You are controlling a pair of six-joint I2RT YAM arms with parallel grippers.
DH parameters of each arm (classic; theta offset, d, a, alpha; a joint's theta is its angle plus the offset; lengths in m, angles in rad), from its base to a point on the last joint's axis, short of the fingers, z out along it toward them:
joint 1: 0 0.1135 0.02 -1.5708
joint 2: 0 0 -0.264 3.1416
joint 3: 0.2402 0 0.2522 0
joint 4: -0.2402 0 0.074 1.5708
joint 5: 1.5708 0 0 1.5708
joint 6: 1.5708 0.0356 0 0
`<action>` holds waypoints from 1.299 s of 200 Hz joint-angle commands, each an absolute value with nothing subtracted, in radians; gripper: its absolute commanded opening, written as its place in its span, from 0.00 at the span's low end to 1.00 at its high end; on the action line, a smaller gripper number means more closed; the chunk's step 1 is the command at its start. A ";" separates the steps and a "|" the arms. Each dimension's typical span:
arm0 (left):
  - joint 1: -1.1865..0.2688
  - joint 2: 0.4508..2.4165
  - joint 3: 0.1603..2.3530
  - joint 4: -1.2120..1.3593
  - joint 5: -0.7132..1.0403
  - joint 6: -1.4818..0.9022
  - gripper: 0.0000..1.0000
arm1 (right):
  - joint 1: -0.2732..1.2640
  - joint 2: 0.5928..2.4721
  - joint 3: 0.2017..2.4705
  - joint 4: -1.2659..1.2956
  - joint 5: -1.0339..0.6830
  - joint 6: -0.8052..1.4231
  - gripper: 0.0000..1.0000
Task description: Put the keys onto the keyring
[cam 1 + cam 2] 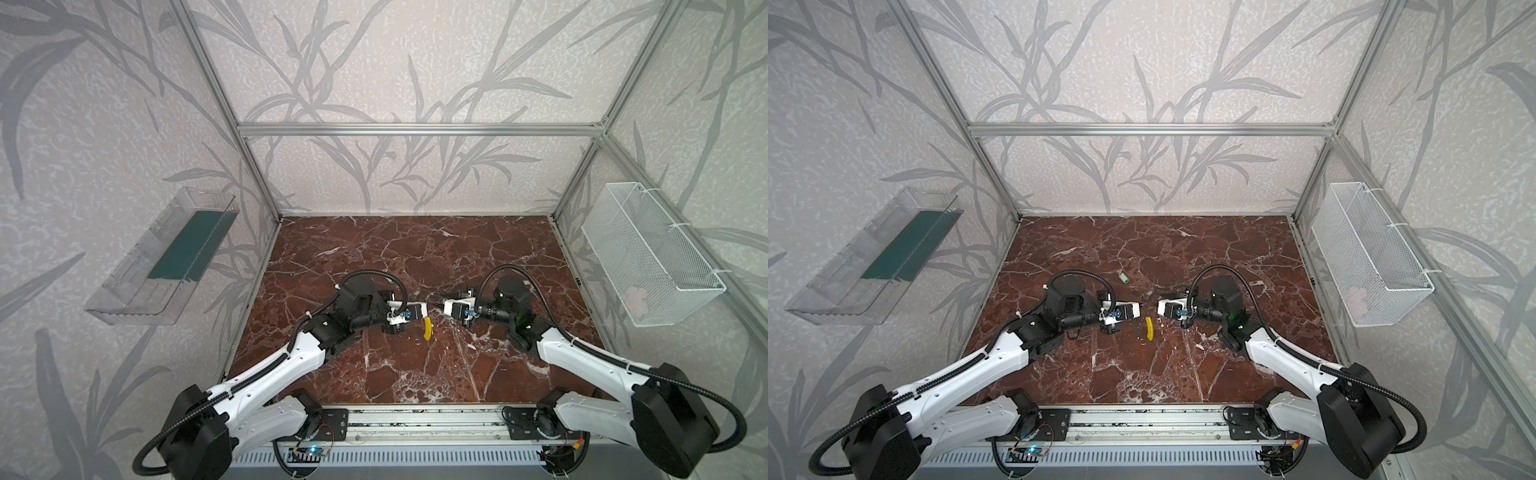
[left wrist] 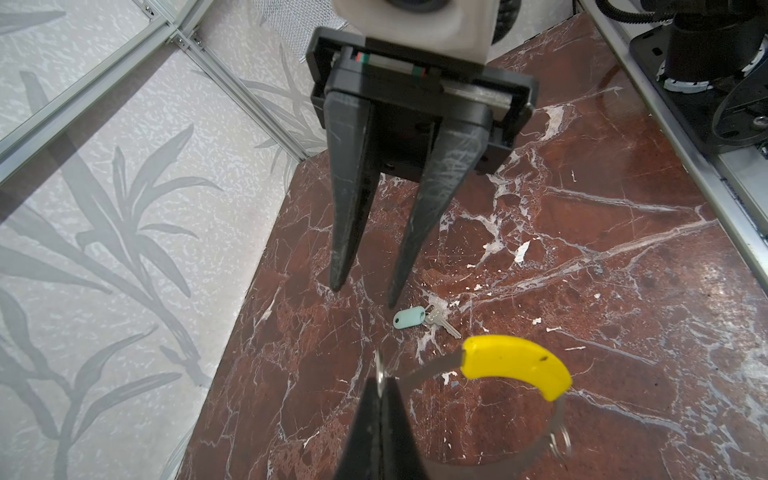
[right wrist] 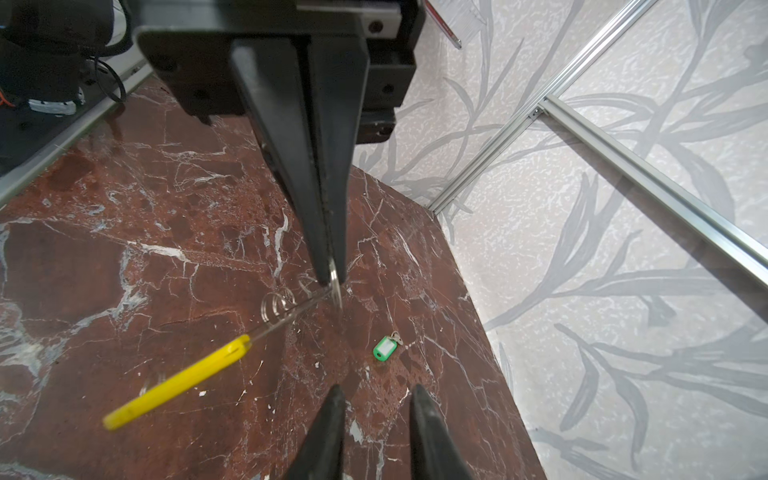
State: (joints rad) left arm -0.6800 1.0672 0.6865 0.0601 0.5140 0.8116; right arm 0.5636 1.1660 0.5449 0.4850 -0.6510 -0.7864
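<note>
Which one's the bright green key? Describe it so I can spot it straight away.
Start at the red marble table and follow the left arm to its wrist. Just beyond it, toward the back wall, the green key lies alone on the marble. Its vivid green tag with a pale window sets it apart from the plain mint key near the right tool.

- A red-brown marble bench (image 1: pixel 415 257), veined in white, is enclosed by leaf-patterned walls (image 1: pixel 374 62).
- A clear plastic tray (image 1: pixel 137 274) holding a dark green panel (image 1: pixel 193 245) is mounted on the left wall.
- A white wire basket (image 1: pixel 648 257) is hung on the right wall.
</note>
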 commanded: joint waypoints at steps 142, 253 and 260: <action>-0.729 1.063 0.773 -0.030 0.465 0.916 0.00 | 0.669 1.140 0.600 0.433 -0.570 -0.747 0.20; -0.736 1.084 0.779 -0.020 0.448 0.899 0.00 | 0.657 1.091 0.535 0.491 -0.505 -0.715 0.19; -0.739 1.085 0.778 -0.019 0.450 0.899 0.00 | 0.657 1.091 0.538 0.492 -0.515 -0.714 0.19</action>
State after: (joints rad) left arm -0.7315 1.0790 0.7536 -0.0086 0.4358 0.8825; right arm 0.6598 1.1141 0.5449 0.4305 -0.5205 -0.7399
